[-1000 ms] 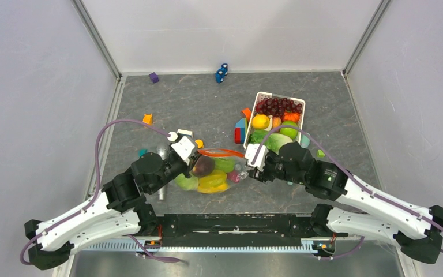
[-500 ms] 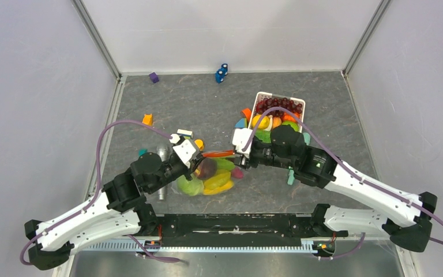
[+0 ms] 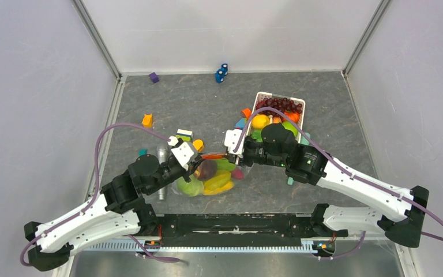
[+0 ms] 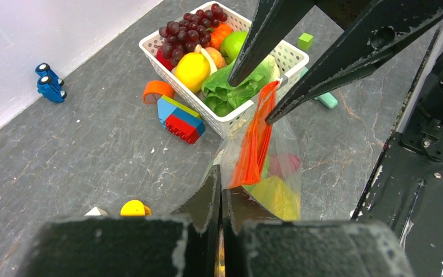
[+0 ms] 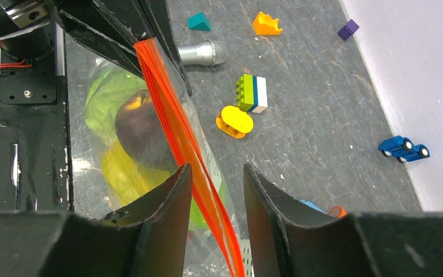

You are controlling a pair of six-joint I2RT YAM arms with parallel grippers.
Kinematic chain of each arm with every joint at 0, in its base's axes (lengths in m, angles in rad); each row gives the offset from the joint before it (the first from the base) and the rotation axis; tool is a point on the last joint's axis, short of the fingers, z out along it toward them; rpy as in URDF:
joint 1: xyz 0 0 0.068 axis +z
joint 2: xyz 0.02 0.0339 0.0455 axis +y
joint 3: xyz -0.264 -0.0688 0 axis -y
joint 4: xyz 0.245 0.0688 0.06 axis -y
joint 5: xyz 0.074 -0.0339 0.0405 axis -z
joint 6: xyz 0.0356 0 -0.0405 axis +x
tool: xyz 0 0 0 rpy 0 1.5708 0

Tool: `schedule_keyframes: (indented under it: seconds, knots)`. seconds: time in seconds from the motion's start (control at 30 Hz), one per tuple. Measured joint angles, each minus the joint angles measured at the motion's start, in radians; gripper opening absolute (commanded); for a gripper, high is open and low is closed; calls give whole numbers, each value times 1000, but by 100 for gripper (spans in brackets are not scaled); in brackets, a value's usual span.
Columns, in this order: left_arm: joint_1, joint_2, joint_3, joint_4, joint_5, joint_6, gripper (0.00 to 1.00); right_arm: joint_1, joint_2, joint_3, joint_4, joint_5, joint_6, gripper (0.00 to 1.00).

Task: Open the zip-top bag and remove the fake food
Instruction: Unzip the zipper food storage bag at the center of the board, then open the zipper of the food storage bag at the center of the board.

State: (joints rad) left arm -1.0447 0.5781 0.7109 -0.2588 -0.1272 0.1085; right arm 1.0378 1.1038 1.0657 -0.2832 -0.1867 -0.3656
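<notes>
The zip-top bag [image 3: 212, 175] hangs between my two grippers near the table's front, its red-orange zipper strip [image 3: 216, 155] stretched across the top. Inside it I see a round dark purple-red fruit [image 3: 206, 168], a lobed yellow fruit, a pale green cabbage [image 3: 188, 186] and a magenta piece [image 3: 237, 173]. My left gripper [image 4: 220, 182] is shut on the strip's left end. My right gripper [image 5: 216, 170] is open, with its jaws either side of the strip [image 5: 176, 130] near the right end. I cannot make out the white slider.
A white slatted basket [image 3: 280, 94] of grapes, lemon and lettuce stands right behind the right gripper. A silver cylinder [image 3: 162, 154], a yellow piece [image 3: 198, 144] and a stacked block [image 3: 184, 134] lie by the left gripper. A blue toy car [image 3: 222, 73] sits at the back.
My right gripper has moved left and back, from the bag's right side to over the zipper strip. The bag has bunched narrower. My left gripper has held its grip almost still.
</notes>
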Motion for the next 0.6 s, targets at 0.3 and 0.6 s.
schedule_keyframes:
  seconds: [0.3,0.6]
  knots:
    - [0,-16,-15,0,9,2,2,0,32,2,14,7,-18,42]
    - [0,-31,-26,0,27,5,2,0,75,8,20,7,-39,39]
